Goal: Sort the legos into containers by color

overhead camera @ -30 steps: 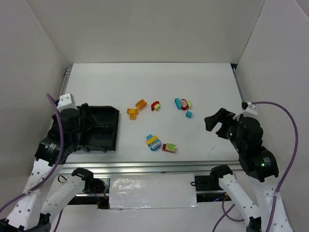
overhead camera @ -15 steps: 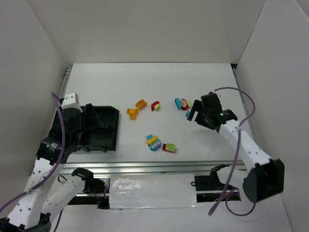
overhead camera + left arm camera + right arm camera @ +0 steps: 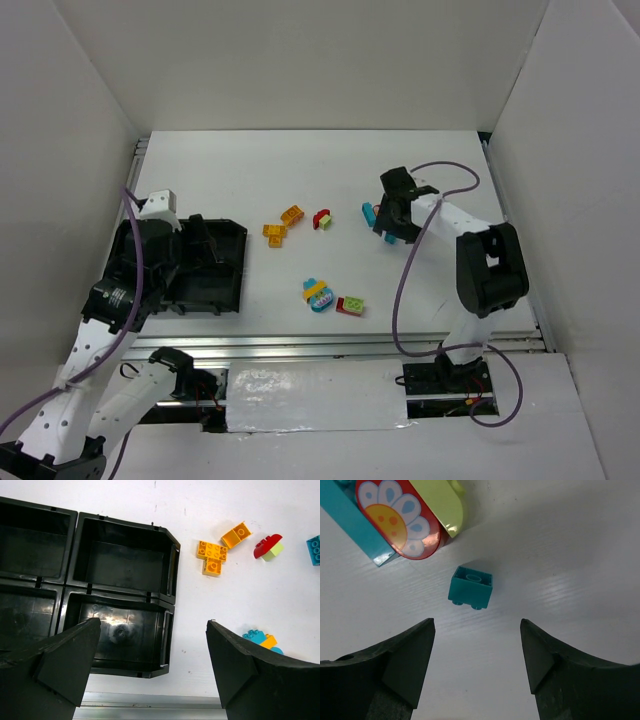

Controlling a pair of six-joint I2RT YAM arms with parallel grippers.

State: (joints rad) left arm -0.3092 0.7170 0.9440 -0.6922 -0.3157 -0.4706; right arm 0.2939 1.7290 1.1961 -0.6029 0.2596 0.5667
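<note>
- Closest to the arm bases, on the left: low black tray [image 3: 150, 597] of four square compartments, one corner clipped, flat on the white table [image 3: 300, 170].
- Over the tray's right-hand compartments: left gripper [image 3: 152, 630], fingers spread wide, gripping nothing.
- Right of the tray, toward the front edge: cyan-and-yellow brick cluster [image 3: 317, 293], with a red-and-green brick [image 3: 350, 305] just beside it.
- Farther back, mid-table: orange L-shaped pair of bricks [image 3: 211, 558], a tilted single orange brick [image 3: 236, 534] just beside it, then a red-and-lime arch piece [image 3: 267, 547] near to the right.
- Farther right at about the same depth: right gripper [image 3: 476, 625], pointed down at the table, fingers apart and clamped on nothing.
- Just ahead of those fingertips, in line with the gap and clear of both: small cyan brick [image 3: 470, 587], lying on its side on the table.
- Just beyond that: long cyan brick [image 3: 350, 522], red daisy-print piece [image 3: 397, 517] and lime rounded piece [image 3: 442, 502], pressed together in one clump.
- All visible bricks on the bare table, outside the tray.
</note>
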